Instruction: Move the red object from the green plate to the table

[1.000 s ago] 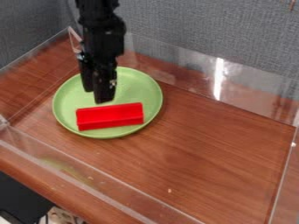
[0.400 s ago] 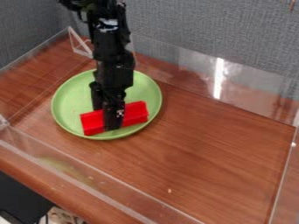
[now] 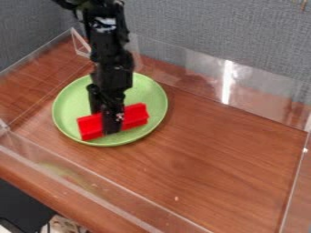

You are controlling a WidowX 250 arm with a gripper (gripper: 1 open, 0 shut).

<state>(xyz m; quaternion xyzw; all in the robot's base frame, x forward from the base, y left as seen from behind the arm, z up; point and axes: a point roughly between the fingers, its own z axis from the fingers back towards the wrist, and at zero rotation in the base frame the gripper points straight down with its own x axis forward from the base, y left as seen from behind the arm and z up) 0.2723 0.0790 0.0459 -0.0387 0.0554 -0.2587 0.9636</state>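
Observation:
The red object point(image 3: 93, 124) is a small red bar lying on the near part of the green plate point(image 3: 71, 105), left of centre on the table point(image 3: 219, 155). My black gripper point(image 3: 115, 121) reaches straight down over the middle of the bar, its fingers astride the block and hiding its centre. Both ends of the block stick out to either side of the fingers. The bar rests on the plate, where the fingers straddle it. Whether the fingers press the block I cannot tell.
Low clear acrylic walls point(image 3: 231, 77) ring the tabletop on all sides. Bare wood stretches to the right and front of the plate. A grey fabric backdrop stands behind the far wall.
The gripper came down from the plate's far side onto the middle of the red bar. Its fingers narrowed around the block, which shifted slightly left.

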